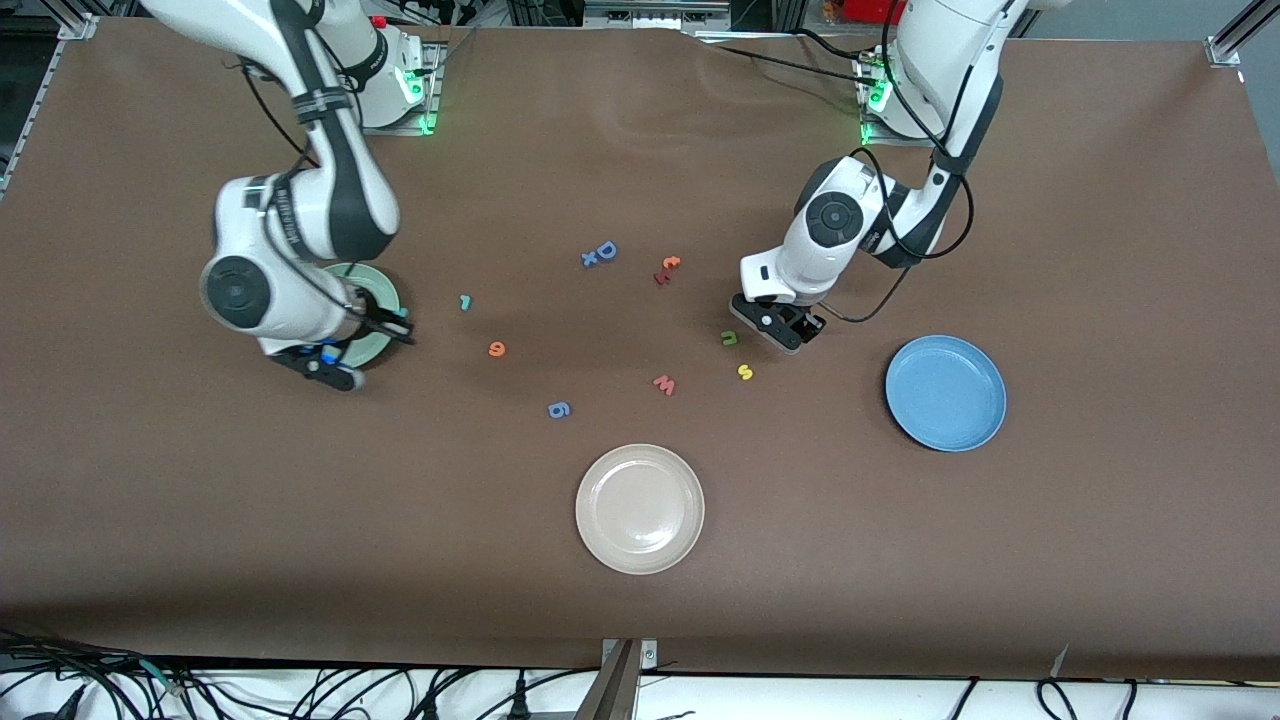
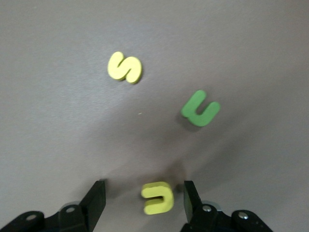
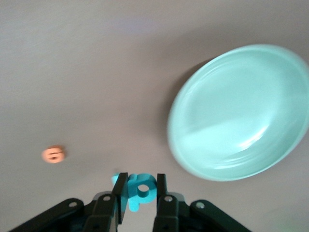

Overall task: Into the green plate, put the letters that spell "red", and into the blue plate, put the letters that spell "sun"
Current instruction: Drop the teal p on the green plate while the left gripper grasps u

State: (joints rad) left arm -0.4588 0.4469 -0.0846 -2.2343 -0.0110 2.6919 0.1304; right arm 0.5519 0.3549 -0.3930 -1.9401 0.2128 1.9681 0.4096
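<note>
My right gripper (image 1: 395, 325) is shut on the teal "d" (image 3: 140, 191) and holds it just beside the rim of the green plate (image 1: 378, 288). The teal "r" (image 1: 465, 302) and orange "e" (image 1: 497, 349) lie on the table toward the middle. My left gripper (image 1: 780, 330) is low over the table, open, with the yellow "u" (image 2: 158, 197) lying between its fingers (image 2: 96, 199) and a gap on each side. The green "n" (image 2: 200, 108) and yellow "s" (image 2: 124, 67) lie close by. The blue plate (image 1: 945, 392) sits toward the left arm's end.
A beige-white plate (image 1: 640, 508) lies nearer the front camera, mid-table. A blue "D" (image 1: 600, 253), a red and orange letter pair (image 1: 667, 268), a red "w" (image 1: 664, 384) and a blue "g"-like letter (image 1: 559, 409) are scattered around the middle.
</note>
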